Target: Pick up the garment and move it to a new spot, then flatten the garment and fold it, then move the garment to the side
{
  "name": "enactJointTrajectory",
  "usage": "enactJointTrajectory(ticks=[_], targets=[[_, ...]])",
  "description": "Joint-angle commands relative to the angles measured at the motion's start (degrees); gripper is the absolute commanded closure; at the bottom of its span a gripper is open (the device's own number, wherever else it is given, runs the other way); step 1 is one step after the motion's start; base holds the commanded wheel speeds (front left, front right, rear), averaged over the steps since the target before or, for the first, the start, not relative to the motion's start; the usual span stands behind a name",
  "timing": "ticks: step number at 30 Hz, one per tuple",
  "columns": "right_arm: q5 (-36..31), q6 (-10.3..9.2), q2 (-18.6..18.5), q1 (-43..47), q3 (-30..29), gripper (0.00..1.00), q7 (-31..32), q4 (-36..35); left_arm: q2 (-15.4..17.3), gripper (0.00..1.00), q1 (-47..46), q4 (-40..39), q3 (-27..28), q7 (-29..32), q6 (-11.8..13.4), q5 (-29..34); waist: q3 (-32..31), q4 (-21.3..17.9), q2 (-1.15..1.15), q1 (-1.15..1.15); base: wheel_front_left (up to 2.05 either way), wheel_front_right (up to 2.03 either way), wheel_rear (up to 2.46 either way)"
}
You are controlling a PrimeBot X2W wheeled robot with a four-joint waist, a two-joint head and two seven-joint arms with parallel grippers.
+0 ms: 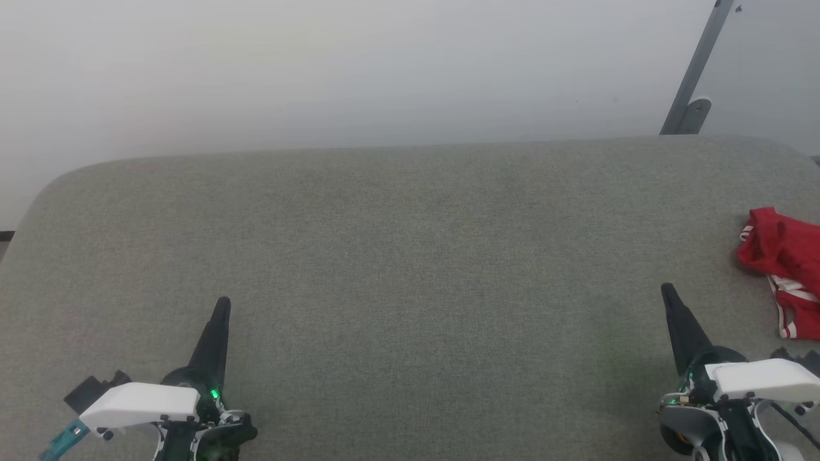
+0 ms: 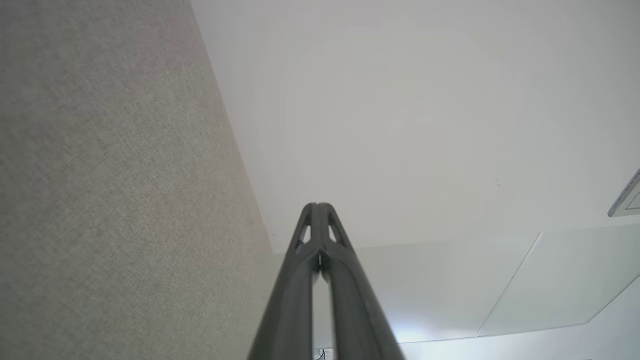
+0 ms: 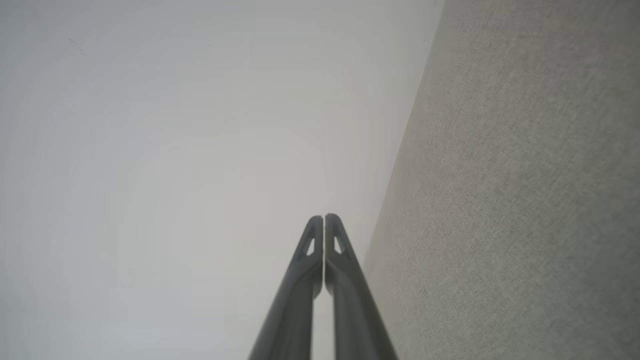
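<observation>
The red garment (image 1: 785,259) lies crumpled at the far right edge of the head view, on the grey felt table (image 1: 410,256), with red-and-white striped trim showing at its lower end. My right gripper (image 1: 667,291) is shut and empty, a short way to the left of the garment and apart from it; its tips (image 3: 324,217) meet in the right wrist view. At the lower left my left gripper (image 1: 223,302) is shut with nothing in it, far from the garment, and its tips (image 2: 317,206) touch in the left wrist view.
The table's far edge runs along a pale wall (image 1: 384,70), with a rounded corner at the back left. A grey metal bar (image 1: 695,70) leans at the back right. The garment runs past the right edge of the head view.
</observation>
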Motion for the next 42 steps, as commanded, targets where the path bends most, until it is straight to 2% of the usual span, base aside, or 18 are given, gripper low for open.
enactJointTrajectory(ticks=[1,11,42], targets=[[1.18,0.02,0.29,-0.75,-0.25,1.00,0.39,0.12,-0.08,1.00,-1.12,0.13,0.24,0.48,-0.15,-0.90,0.01,0.00,0.00,0.00,0.00,0.00,0.00],[4.31,0.02,0.98,-0.94,-0.54,1.00,1.24,0.29,-0.30,1.00,-1.74,0.66,0.26,1.49,-0.16,-4.36,0.10,-0.04,0.00,0.00,0.00,0.00,0.00],[4.10,0.02,0.92,-0.88,-0.48,1.00,1.18,0.28,-0.35,1.00,-1.77,0.60,0.32,1.50,-0.16,-4.17,0.10,-0.04,0.00,0.00,0.00,0.00,0.00]])
